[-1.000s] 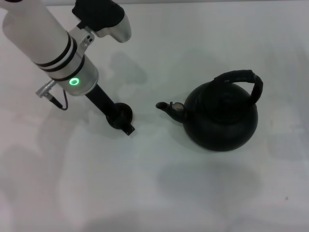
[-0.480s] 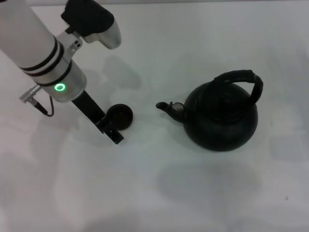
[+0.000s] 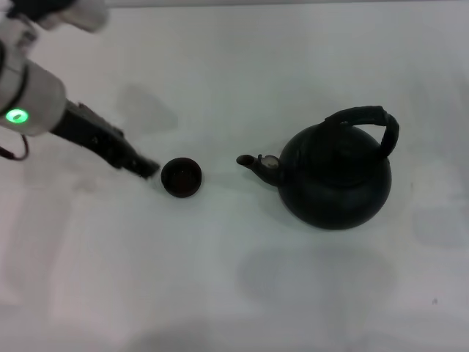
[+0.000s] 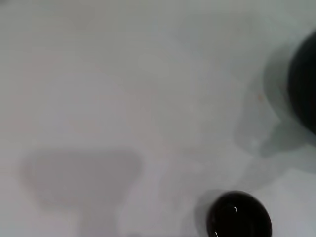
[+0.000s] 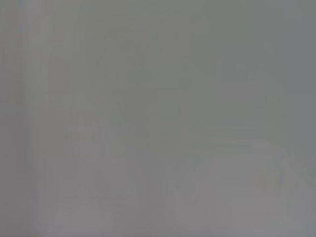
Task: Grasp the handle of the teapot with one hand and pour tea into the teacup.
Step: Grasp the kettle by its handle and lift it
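- Jaw state on my left gripper (image 3: pixel 146 168) I cannot tell: from the head view I only see a dark tip just beside the teacup (image 3: pixel 181 177), on its left side, with no clear gap or contact showing. My right gripper is not in any view, and the right wrist view gives me only a blank grey field.
- Nearest me, the white table (image 3: pixel 220 293) is bare along its front edge.
- Mid-table, the teacup stands upright, apart from the teapot (image 3: pixel 335 174), with a strip of bare surface between cup and spout (image 3: pixel 253 162).
- On my right, the teapot sits upright, spout pointing toward the cup, the handle (image 3: pixel 370 121) arching over its top.
- My left wrist view shows the cup (image 4: pixel 239 216) low at the frame edge and a sliver of the pot (image 4: pixel 303 84).
- Beyond both, I see bare table up to its far edge.
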You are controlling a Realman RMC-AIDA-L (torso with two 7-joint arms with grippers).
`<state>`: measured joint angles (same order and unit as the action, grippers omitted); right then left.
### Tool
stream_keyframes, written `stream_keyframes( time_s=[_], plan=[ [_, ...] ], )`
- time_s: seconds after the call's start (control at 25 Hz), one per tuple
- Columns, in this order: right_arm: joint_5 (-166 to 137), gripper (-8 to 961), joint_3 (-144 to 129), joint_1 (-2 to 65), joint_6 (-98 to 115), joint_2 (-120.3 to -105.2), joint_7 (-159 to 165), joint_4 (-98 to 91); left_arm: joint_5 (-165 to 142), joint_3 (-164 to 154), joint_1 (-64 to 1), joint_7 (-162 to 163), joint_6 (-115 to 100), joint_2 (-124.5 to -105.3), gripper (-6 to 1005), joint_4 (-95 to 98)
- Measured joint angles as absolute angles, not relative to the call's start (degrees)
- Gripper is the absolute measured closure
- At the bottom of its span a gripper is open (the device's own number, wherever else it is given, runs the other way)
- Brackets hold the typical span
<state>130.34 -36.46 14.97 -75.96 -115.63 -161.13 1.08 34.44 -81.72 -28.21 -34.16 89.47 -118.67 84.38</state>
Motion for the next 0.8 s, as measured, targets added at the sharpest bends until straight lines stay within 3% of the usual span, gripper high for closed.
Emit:
stream_keyframes(
  time_s=[0.2, 0.44, 0.68, 0.8],
  plan=[
    [130.3, 196, -39.9, 12.9, -76.1, -115.09, -160.7, -1.9, 41.9, -76.4, -19.3, -40.0, 84.5, -118.84, 123, 91.4],
    [124.6, 197, -47.8, 4.1, -73.1, -113.62, -145.1, -20.1, 57.2, -72.6, -10.5, -55.7, 78.9, -118.89, 124, 90.0],
    [101.9, 197, -47.7, -5.2, -69.9, -115.9, -119.0, -51.7, 77.9, -65.5, -6.5, -77.0, 78.3, -118.81, 124, 76.0],
    [92.7, 197, -48.2, -5.6, -72.8, -116.04, -106.7, -60.4, 88.1, -59.7, -6.4, -89.9, 81.8, -118.78, 124, 65.0]
  ],
)
